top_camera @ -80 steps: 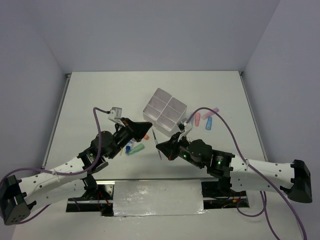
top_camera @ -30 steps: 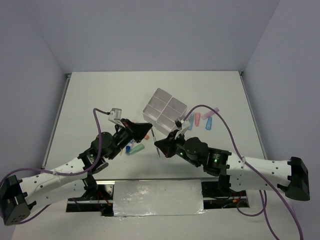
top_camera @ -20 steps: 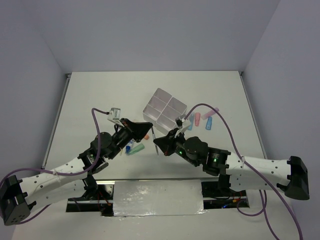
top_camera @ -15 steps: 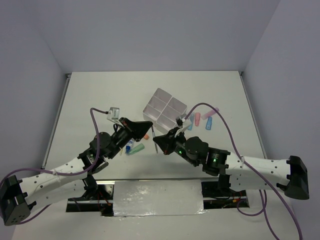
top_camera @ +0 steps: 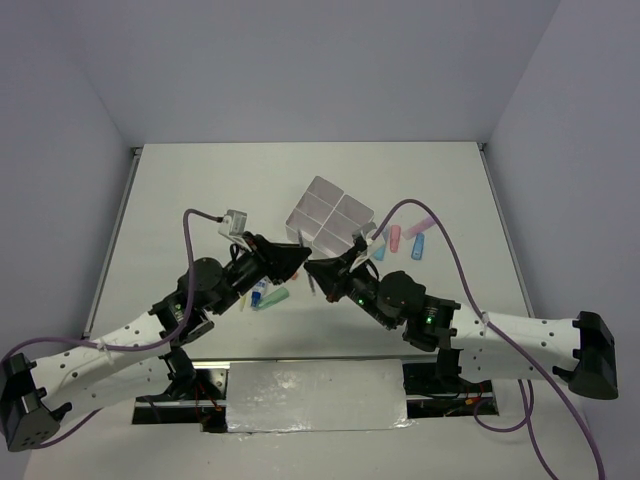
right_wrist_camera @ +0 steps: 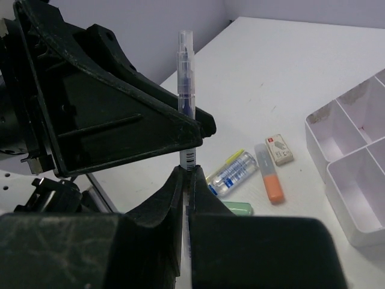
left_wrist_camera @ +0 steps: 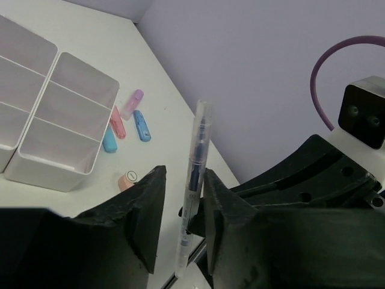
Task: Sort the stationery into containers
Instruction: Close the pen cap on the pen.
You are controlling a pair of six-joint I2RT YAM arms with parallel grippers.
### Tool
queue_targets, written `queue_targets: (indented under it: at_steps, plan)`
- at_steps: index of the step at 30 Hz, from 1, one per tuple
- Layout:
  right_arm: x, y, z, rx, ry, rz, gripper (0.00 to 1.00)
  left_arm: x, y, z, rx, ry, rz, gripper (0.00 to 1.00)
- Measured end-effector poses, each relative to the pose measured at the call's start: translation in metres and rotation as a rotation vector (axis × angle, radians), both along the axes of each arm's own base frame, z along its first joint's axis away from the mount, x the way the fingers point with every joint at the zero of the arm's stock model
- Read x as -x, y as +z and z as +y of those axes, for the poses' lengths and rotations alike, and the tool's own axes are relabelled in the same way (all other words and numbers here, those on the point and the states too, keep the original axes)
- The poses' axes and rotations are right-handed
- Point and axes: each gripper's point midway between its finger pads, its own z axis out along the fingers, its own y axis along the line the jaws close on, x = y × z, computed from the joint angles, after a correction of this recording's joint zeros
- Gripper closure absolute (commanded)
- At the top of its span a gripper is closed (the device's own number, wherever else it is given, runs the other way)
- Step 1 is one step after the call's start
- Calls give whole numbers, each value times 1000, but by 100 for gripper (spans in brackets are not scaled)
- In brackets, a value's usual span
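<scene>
Two arms meet mid-air over the counter [top_camera: 200, 190], just on the near side of the box [top_camera: 333, 212]. The right end effector [right_wrist_camera: 185, 174] is clenched on the low end of the pen [right_wrist_camera: 184, 78] and holds it upright, clear of the surface. The left end effector [left_wrist_camera: 182, 180] is released, jaws parted with the barrel standing in the gap. Whether one side grazes the barrel is hard to call from this angle.

This reads as a handover of the pen, with the right arm carrying the weight. The sorting looks barely begun: no item shows in the compartments on view. The highlighters [top_camera: 400, 240] lie loose just right of the box, and the tube [right_wrist_camera: 231, 171] and eraser [right_wrist_camera: 280, 149] sit on the counter to its left.

Next, the left arm needs to close on the barrel while the right one regrips. The right arm then has a short carry to the box. The pen is long, so it likely wants tipping into one compartment to lean on a wall.
</scene>
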Motion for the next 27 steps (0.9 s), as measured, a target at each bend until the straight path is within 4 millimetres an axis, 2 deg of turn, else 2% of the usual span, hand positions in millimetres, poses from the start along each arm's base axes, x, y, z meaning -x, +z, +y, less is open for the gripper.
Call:
queue_targets:
  at_steps: [1, 3, 4, 5, 6, 7, 8, 9, 11, 13, 14, 16, 17, 18, 20, 21, 22, 23, 24, 25, 27]
  plan:
    - [0, 1, 0, -2, 1, -3, 100, 0, 1, 0, -4, -2, 0, 69]
    - [0, 2, 1, -3, 2, -7, 100, 2, 6, -1, -5, -11, -8, 80]
    - [0, 3, 1, -5, 2, -9, 100, 2, 7, -1, -18, -14, -17, 94]
    - [0, 4, 1, -7, 3, -11, 100, 3, 8, -1, -23, -16, -22, 99]
    - [0, 4, 1, -9, 6, -13, 100, 3, 10, -1, -26, -19, -25, 100]
    - [0, 4, 2, -9, 9, -15, 95, 4, 10, -1, -35, -21, -34, 100]
    - [0, 5, 3, -9, 14, -17, 76, 4, 11, -1, -43, -24, -38, 100]
    - [0, 5, 3, -9, 17, -19, 68, 5, 11, -1, -51, -30, -46, 100]
    - [4, 4, 7, 3, 54, -31, 60, 8, 13, -3, -72, -53, -75, 100]
    - [10, 2, 12, 17, 98, -38, 58, 14, 16, -4, -90, -85, -112, 100]
    - [12, 1, 13, 25, 111, -38, 58, 17, 18, -4, -95, -103, -134, 100]
    - [16, -2, 16, 38, 141, -41, 70, 25, 25, -5, -100, -142, -176, 100]
    - [18, -2, 17, 40, 152, -43, 76, 29, 28, -6, -101, -161, -196, 100]
    - [19, -1, 17, 39, 160, -46, 88, 32, 32, -7, -102, -179, -215, 100]
    - [22, 3, 16, 29, 172, -53, 100, 36, 38, -9, -108, -204, -247, 100]
    - [23, 6, 15, 21, 178, -56, 100, 38, 41, -10, -107, -215, -259, 92]
    - [25, 9, 14, 12, 181, -61, 100, 39, 45, -10, -105, -222, -268, 80]
    - [26, 12, 13, 5, 187, -66, 100, 40, 47, -11, -108, -227, -280, 46]
    - [27, 15, 12, -1, 191, -69, 100, 40, 49, -11, -112, -228, -292, 35]
    - [28, 17, 11, -8, 193, -72, 100, 40, 50, -11, -112, -228, -292, 29]
    - [28, 21, 9, -17, 189, -76, 100, 39, 52, -10, -114, -221, -291, 26]
